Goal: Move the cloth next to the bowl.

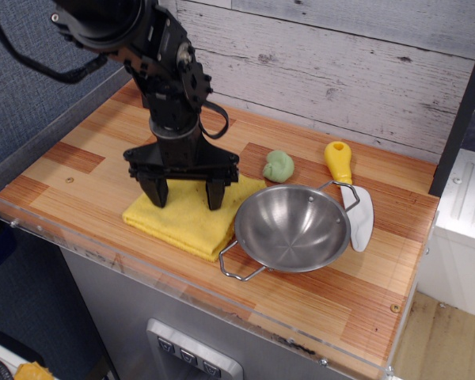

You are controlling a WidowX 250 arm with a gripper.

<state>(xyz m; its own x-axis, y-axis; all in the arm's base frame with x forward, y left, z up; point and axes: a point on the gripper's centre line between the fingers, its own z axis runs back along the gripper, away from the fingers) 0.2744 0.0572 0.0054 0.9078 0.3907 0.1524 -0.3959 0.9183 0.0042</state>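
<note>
Observation.image: jaws spread wide, tips pressing on cloth [188, 218]; cloth edge touching bowl [293, 228].

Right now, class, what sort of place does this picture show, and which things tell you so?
Probably a mock kitchen counter set up for robot trials: a wooden worktop against a plank wall, a steel bowl, a spatula, and the gripper pressing down on a yellow cloth.

Hand [188, 193] downward, fingers spread
</note>
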